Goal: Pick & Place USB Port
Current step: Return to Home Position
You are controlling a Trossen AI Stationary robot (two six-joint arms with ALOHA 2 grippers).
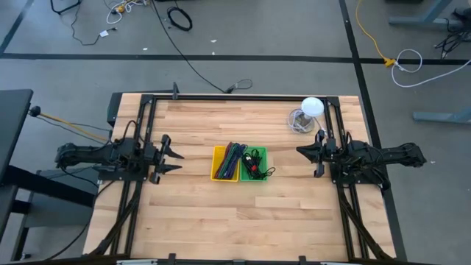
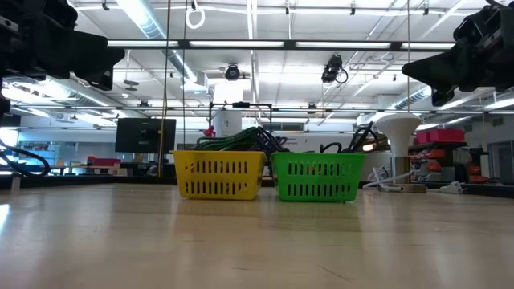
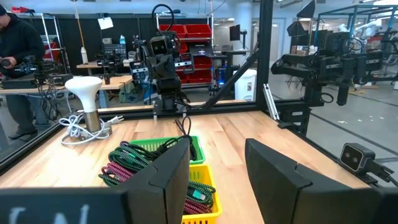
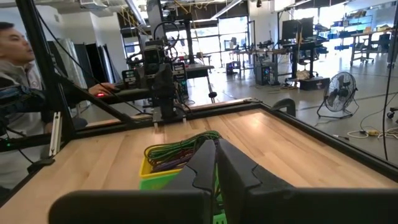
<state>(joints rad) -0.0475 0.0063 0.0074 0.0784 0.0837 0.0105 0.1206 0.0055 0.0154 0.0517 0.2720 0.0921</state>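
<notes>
Side by side at the middle of the wooden table stand a yellow basket (image 1: 224, 163) (image 2: 218, 174) full of coloured cables and a green basket (image 1: 254, 164) (image 2: 318, 177) holding black cables. I cannot pick out a USB port among the cables. My left gripper (image 1: 176, 161) (image 3: 217, 155) hovers level at the table's left, open, its fingers pointing at the baskets with nothing between them. My right gripper (image 1: 300, 151) (image 4: 216, 146) hovers level at the table's right, shut on nothing, also pointing at the baskets.
A white lamp (image 1: 310, 109) on a round base with a coiled cord stands at the far right corner. Black frame rails (image 1: 243, 96) run along the table's far edge and sides. A person (image 3: 13, 43) stands beyond the table. Bare wood lies near and far of the baskets.
</notes>
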